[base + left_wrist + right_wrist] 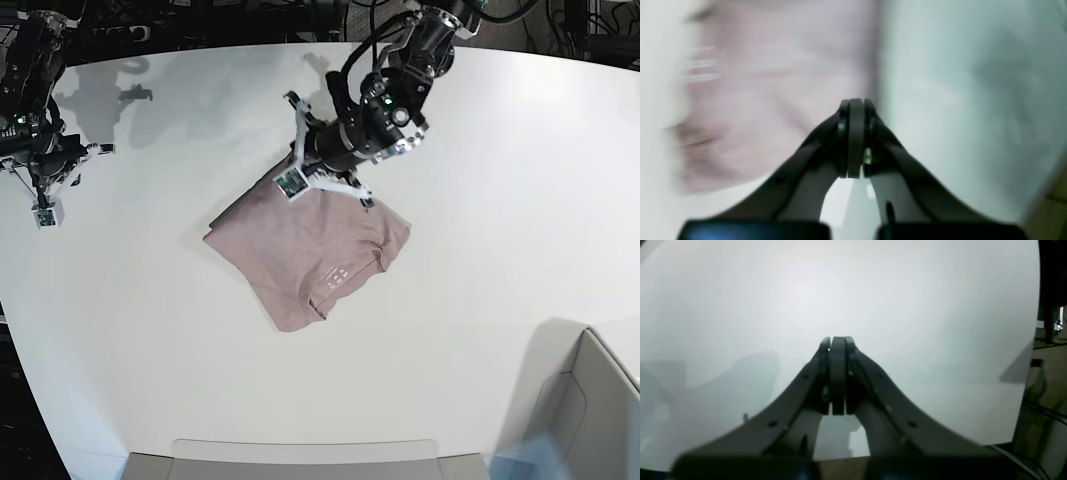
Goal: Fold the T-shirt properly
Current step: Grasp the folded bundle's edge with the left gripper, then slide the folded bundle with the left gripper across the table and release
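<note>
— What's nearest you in the base view?

— Bare white counter [480, 260] along the bottom. Above it, at centre frame, the T-shirt [300, 250] lies folded into a rough square, neck label facing up.

— And your left fingers [856, 103]?

— Pressed together, nothing between them, hovering over the T-shirt's upper edge. Your left wrist view is blurred.

— The right fingers [837, 340]?

— Also closed and empty, at the upper left of the base view, over bare counter, well apart from the T-shirt.

Overhead base view; two close claw-mounted wrist views.
</note>
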Tool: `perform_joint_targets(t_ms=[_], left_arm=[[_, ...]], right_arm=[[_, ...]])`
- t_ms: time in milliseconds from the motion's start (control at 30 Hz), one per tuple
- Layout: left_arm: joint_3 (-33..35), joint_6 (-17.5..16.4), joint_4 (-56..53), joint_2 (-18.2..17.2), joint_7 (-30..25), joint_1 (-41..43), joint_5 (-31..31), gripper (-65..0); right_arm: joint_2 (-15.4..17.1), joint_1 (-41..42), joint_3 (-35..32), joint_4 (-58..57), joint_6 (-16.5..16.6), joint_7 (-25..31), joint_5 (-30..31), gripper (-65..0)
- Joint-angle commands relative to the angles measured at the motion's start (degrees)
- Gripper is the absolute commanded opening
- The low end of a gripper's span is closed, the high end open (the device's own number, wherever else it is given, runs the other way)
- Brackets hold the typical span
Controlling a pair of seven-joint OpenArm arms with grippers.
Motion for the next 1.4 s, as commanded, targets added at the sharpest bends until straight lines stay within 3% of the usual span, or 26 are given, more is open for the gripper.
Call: perform_joint_targets(t_ms=[0,133,267,367,433,533,667,800,867,967,1133,1367], left_arm=[[1.72,0.29,-0.03,0.14,-2.71,-1.36,0.2,-65.0],[6.82,0.64,-8.03,0.14,-4.73,-3.47,0.2,-65.0],[6.38,1.26,-15.86,0.23,-4.47,-8.22,0.2,-65.0],[0.4,7.15,-15.77,-0.21,-4.21,-8.57,0.2,-65.0],[-6.54,9.08,-14.01,-0.3,-3.33,-8.48,0.2,-65.0],[-12.43,6.88,-9.0,-0.39,-0.16,-7.51,0.11,-65.0],[-12.7,0.99,-2.5,-2.85,1.51,-5.49,0.11,-65.0],[-13.84,0.99,-1.0,-2.06,-1.48,-4.79,-0.06,-65.0],[-13.67,0.99,-2.14,1.11,-5.17,-5.05,-0.06,-65.0],[-11.38,0.99,-6.89,5.15,-10.19,-7.69,0.2,-65.0],[-8.13,0.99,-20.96,9.37,-12.73,-16.74,0.2,-65.0],[-8.04,1.08,-40.21,10.69,-14.49,-24.22,0.2,-65.0]], right_arm=[[0.94,0.21,0.26,0.66,-0.02,0.74,0.13,-65.0],[0.94,-0.06,0.0,0.66,-0.02,0.74,0.13,-65.0],[0.94,-0.06,0.09,1.01,-0.02,0.74,0.13,-65.0],[1.03,-0.15,0.44,0.93,-0.02,0.74,-0.14,-65.0],[1.29,-1.02,0.53,0.93,-0.02,0.82,-0.14,-65.0],[1.12,-1.2,0.53,0.93,-0.02,0.82,0.13,-65.0],[0.94,-1.29,0.09,0.84,-0.02,0.82,0.13,-65.0],[0.94,-1.29,0.09,0.84,-0.02,0.82,0.13,-65.0],[0.94,-1.29,0.09,0.93,-0.02,0.82,0.13,-65.0],[0.94,-1.38,0.09,1.01,-0.02,0.74,0.13,-65.0],[0.94,-3.4,0.09,1.1,-0.02,0.74,0.13,-65.0],[-0.11,-6.3,0.44,1.1,-0.02,0.82,0.13,-65.0]])
